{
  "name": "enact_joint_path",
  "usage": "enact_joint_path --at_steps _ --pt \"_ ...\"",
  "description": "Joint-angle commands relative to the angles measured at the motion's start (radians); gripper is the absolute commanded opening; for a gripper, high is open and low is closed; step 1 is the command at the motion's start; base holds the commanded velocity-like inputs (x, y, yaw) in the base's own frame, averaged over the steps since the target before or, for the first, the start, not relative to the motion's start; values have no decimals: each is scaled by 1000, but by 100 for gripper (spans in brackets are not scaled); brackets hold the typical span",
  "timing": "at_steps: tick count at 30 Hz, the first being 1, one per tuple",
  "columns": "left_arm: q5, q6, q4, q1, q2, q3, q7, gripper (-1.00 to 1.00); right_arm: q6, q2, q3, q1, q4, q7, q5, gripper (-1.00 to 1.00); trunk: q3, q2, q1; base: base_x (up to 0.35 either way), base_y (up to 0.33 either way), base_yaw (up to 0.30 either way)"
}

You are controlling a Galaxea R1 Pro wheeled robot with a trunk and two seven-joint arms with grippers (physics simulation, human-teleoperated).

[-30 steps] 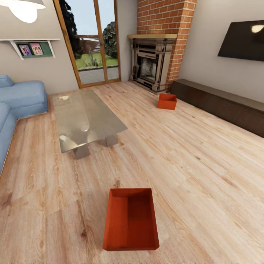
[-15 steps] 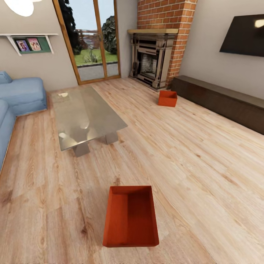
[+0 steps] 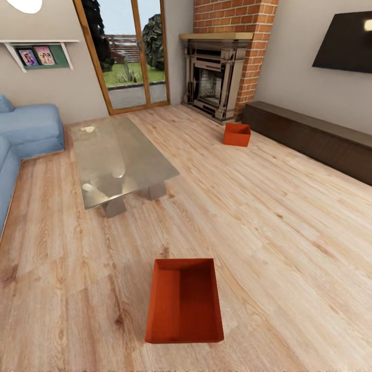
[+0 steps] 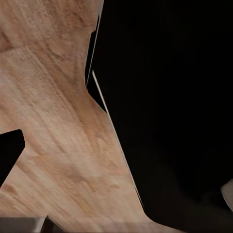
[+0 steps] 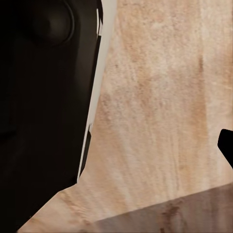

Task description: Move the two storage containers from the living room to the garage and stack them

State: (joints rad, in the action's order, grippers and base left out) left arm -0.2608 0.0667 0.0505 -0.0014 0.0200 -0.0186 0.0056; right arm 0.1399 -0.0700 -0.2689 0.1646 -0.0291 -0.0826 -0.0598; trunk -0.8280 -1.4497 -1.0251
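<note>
Two orange-red storage containers stand on the living room's light wood-plank flooring. The nearer container (image 3: 184, 302) is lidless and empty, low in the centre of the head view. The other container (image 3: 236, 134) rests further off, between the brick fireplace (image 3: 212, 82) and a low dark cabinet (image 3: 315, 139). In the left wrist view my left gripper (image 4: 116, 160) hangs over bare planks, one dark fingertip (image 4: 9, 153) at the frame edge, nothing between its fingers. My right gripper (image 5: 116, 145) likewise hangs over planks, with a fingertip (image 5: 226, 145) at the edge. Dark robot body covers much of both wrist views.
A glass coffee table (image 3: 119, 160) stands ahead to the left, with a blue sofa (image 3: 26, 132) beyond it at the left edge. Wood-framed glass doors (image 3: 129, 57) are at the back. A dark screen (image 3: 346, 44) hangs on the right wall. Open plank floor lies between the containers.
The whole head picture has shifted slightly upward, so the camera has moved. Both containers sit where they were on the floor.
</note>
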Motion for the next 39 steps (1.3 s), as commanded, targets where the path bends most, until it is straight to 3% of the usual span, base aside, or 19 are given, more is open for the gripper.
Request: enact_joint_path --at_steps 1,11,39 --pt "-2 2 0 0 0 -1 1 100 6 0 -8 1 -3 -2 -6 100 -2 0 0 0 0 0" --pt "-10 2 47 0 -7 -5 1 100 7 -1 -9 1 -3 -2 -5 100 -18 0 0 0 0 0" --pt "-16 1 38 0 -4 -11 4 100 7 -1 -9 1 -3 -2 -5 100 -64 0 0 0 0 0"
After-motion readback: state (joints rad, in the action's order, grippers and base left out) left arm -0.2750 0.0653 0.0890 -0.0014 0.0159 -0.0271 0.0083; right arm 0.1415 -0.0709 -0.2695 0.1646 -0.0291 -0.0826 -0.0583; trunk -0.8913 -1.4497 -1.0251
